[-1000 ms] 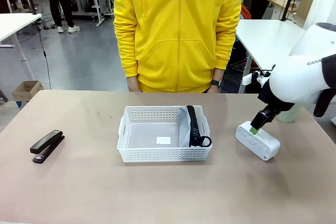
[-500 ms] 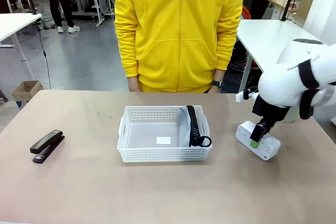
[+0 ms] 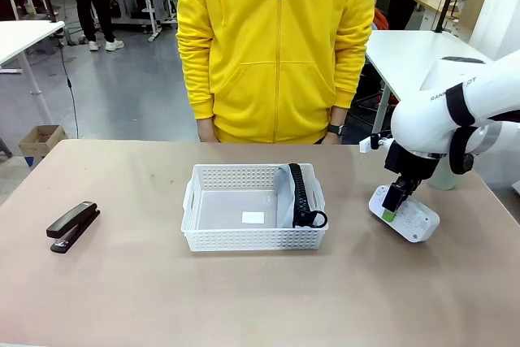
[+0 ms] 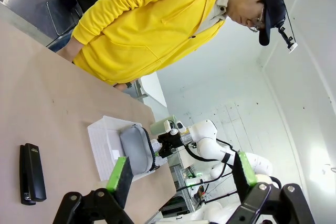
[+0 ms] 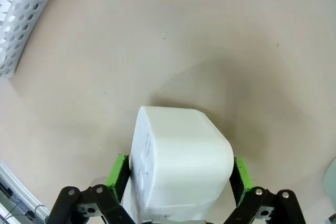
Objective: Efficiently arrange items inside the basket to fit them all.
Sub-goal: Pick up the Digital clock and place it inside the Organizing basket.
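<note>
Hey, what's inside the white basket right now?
The basket holds a grey pouch leaning along its right wall, plus a small white patch on its floor. Whatever lies under the pouch is covered.

Basket point(image 3: 253, 240): was white moulded plastic with perforated walls and a satin finish. Pouch point(image 3: 283, 194): was soft grey cloth, matt. White box point(image 3: 416, 221): looked like smooth hard plastic, faintly glossy. Stapler point(image 3: 73, 226): had a black, smooth, slightly shiny casing. Table point(image 3: 244, 306): had a smooth, matt beige-brown top. Person's hoodie point(image 3: 276, 46): was matt yellow cloth.
</note>
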{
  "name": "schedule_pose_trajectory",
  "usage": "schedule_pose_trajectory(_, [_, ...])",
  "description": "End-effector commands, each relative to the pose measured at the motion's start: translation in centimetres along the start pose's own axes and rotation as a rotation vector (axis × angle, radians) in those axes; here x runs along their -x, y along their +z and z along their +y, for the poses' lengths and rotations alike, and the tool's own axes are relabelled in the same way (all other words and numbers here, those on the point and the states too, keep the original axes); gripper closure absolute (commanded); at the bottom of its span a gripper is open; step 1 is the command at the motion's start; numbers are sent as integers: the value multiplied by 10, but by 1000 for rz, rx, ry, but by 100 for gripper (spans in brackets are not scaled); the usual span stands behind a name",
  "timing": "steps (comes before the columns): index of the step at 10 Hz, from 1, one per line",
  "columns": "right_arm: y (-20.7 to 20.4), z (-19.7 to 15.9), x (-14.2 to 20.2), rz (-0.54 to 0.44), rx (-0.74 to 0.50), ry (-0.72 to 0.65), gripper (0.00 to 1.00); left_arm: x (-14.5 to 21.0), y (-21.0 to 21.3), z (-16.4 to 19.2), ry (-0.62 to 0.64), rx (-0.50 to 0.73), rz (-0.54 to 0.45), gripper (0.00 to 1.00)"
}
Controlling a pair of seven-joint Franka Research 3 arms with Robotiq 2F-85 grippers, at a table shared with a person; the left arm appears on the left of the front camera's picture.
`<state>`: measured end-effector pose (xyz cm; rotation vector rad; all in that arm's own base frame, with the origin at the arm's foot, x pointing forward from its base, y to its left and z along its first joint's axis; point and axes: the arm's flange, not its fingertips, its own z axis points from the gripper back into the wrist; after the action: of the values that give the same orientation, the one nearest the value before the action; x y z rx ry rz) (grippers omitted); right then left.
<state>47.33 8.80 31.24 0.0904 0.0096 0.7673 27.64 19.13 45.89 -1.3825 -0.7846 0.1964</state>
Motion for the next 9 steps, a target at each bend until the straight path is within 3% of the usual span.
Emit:
schedule_pose_trajectory(1, [2, 2, 0, 23, 23, 22, 0, 1, 1, -1, -20, 9, 7, 0])
schedule_pose_trajectory(2, [3, 3, -1, 23, 10, 37, 0, 1, 1, -1, -20, 9, 7, 0])
schedule_pose_trajectory(3, [2, 5, 0, 34, 33, 68, 17, 1, 1, -1, -20, 9, 7, 0])
schedule_pose_trajectory(4, [3, 6, -1, 31, 16, 58, 59, 1, 1, -1, -20, 9, 7, 0])
schedule_pose_trajectory(6, [2, 5, -1, 34, 10, 50, 100, 1, 1, -1, -20, 9, 7, 0])
schedule_pose_trajectory(9, [2, 5, -5, 53, 8, 24, 96, 1, 1, -1, -20, 9, 7, 0])
